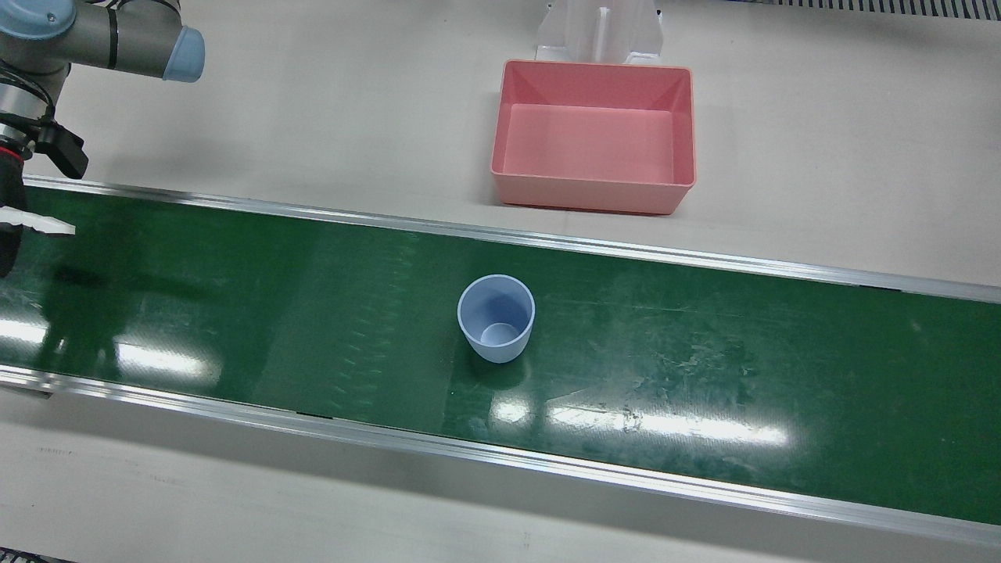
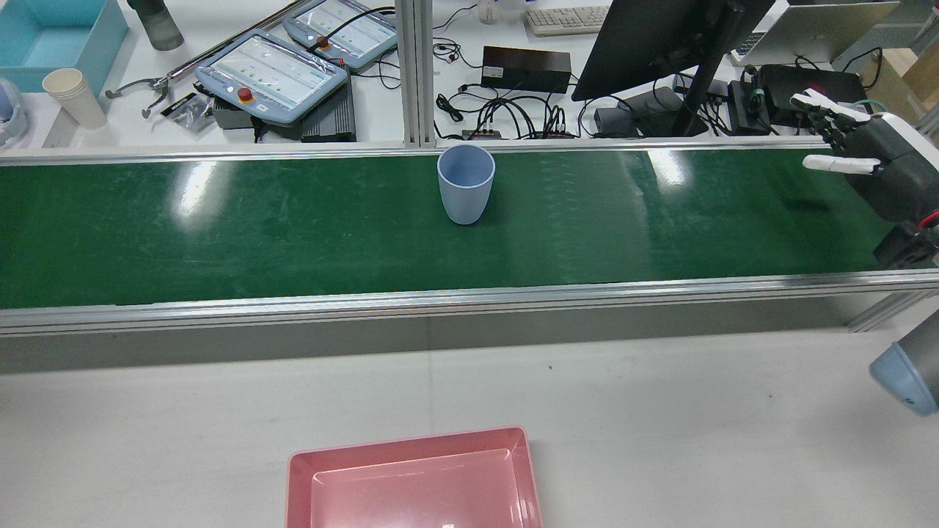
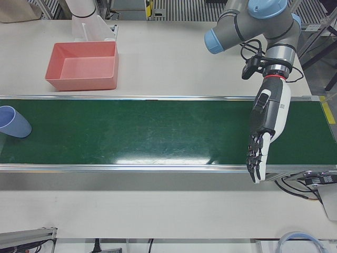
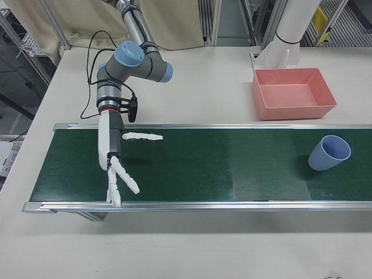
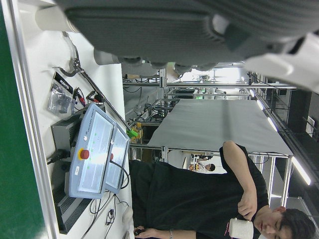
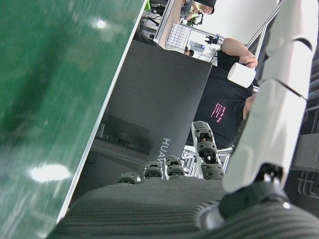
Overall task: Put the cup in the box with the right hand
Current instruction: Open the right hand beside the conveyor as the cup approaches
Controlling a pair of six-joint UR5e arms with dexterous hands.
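In the right-front view, the right hand hangs above the far left end of the green conveyor belt, with its white fingers spread wide apart, and it holds nothing. Further to the right in that view, the pale blue cup stands upright and empty on the belt, well apart from this hand. Behind the belt, on the white table, the pink box sits empty, a little to the left of the cup and not touching the belt's metal rail. In the left-front view the cup is at the left edge, the box is behind it on the table, and the left hand hangs over the belt near its right end, with the fingers straight and pointing nearly level toward the near side of the belt, loosely open and holding nothing.
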